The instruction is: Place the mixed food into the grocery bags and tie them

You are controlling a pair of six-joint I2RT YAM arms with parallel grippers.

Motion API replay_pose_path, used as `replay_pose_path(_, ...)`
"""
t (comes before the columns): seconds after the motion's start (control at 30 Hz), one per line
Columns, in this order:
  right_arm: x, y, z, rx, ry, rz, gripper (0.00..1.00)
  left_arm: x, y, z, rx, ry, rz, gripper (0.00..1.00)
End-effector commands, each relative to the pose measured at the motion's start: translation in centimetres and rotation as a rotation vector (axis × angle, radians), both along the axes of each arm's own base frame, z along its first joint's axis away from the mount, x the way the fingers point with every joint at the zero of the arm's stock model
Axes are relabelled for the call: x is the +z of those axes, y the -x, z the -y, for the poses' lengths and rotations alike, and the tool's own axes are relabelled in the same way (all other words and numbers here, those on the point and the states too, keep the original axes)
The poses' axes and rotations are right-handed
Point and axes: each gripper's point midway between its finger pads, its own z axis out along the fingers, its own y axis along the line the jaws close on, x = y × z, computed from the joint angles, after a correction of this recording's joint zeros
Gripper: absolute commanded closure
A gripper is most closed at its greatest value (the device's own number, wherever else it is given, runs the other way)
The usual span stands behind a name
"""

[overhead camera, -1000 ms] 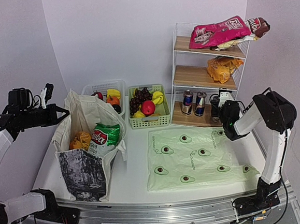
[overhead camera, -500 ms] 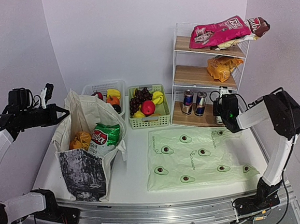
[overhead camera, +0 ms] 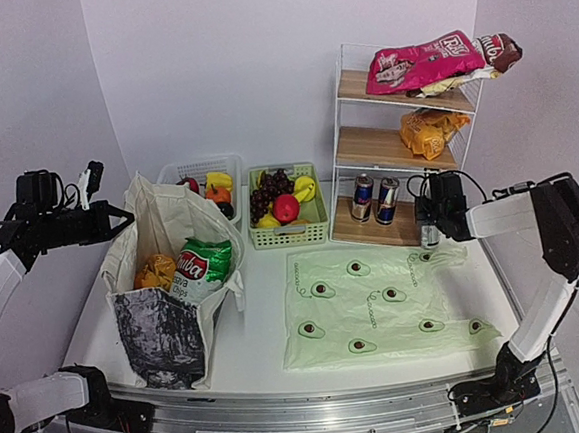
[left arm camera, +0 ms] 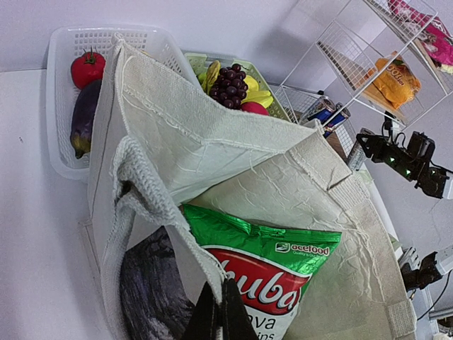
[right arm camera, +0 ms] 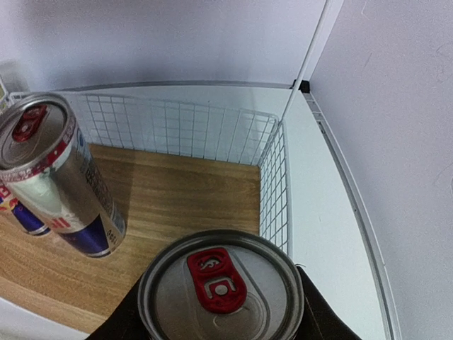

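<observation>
On my left wrist feed, the green snack packet in the canvas tote at the left edge of the worktop reads "huba" in big white letters on red, its start hidden. Small white "ocefood" sits above and "ava" below. The pink packet on the top shelf carries white lettering too small to read. Any stamping on the drink can lid is too faint for me.
</observation>
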Motion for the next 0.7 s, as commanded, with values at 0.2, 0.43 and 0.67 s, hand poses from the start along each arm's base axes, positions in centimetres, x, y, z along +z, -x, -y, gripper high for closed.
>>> replay_pose_path(0.2,0.4,3.1,-0.8,0.031,-0.085,-0.255,0.97,2.5,-0.6,0.3,-0.024,0.002,0.134,1.0)
replay_pose_path(0.43,0.7,3.7,-1.4,0.036,-0.143,-0.337,1.0,2.7,-0.3,0.2,-0.022,-0.002,0.14,1.0)
replay_pose_path(0.67,2.0,6.2,-2.4,0.093,-0.186,-0.441,1.0,2.8,-0.1,0.2,-0.022,-0.002,0.15,1.0)
